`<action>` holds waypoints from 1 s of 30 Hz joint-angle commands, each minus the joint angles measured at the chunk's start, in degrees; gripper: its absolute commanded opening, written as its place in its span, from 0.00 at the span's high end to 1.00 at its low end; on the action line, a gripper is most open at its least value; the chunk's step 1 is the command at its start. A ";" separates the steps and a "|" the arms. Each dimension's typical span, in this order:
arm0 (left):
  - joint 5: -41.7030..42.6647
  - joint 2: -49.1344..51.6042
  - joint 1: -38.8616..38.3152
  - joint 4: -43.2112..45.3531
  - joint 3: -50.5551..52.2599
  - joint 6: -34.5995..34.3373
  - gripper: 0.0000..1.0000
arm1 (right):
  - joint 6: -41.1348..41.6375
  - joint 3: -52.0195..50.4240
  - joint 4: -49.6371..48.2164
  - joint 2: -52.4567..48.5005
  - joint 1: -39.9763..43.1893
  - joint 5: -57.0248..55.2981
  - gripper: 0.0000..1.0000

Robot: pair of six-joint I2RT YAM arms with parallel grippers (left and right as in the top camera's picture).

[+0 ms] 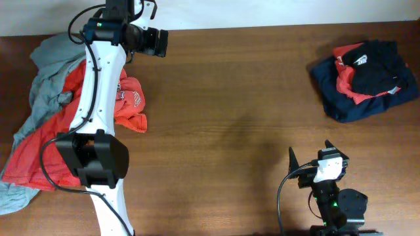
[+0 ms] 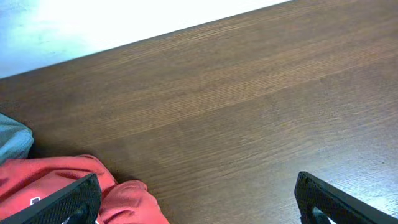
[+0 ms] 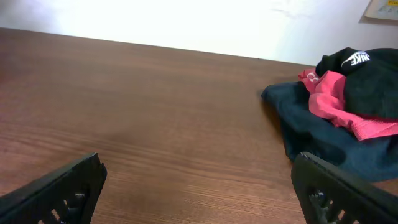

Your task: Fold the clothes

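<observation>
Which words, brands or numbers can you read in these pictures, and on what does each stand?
"NIKE": white logo on the black shirt.
White lettering on the crumpled red shirt: too small to read.
Wall sheet: too blurred to read.

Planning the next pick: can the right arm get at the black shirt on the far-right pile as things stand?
Probably yes: the right pincer is open, only bare table lies between it and the pile, and the black shirt lies on top, uncovered.
</observation>
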State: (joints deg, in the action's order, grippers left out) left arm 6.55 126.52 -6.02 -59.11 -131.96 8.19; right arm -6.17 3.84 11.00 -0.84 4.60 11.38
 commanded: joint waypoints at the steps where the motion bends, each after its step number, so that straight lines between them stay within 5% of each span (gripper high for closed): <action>1: -0.37 -2.36 -0.04 -1.46 -0.94 1.14 0.01 | 0.26 -0.52 -0.15 0.63 -0.46 -0.94 0.01; 6: -1.88 -6.99 -1.29 -7.39 -0.94 1.14 0.01 | 0.26 -0.52 -0.15 0.63 -0.46 -0.94 0.01; 19: -1.88 -25.83 -0.17 -4.17 5.86 3.52 0.01 | 0.26 -0.52 -0.15 0.63 -0.46 -0.94 0.01; 30: -1.44 -50.21 3.21 18.75 42.10 3.50 0.01 | 0.26 -0.52 -0.15 0.63 -0.46 -0.92 0.01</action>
State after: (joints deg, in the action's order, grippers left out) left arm 5.30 82.37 -3.66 -43.83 -98.50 10.76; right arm -6.15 3.84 10.87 -0.84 4.60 11.35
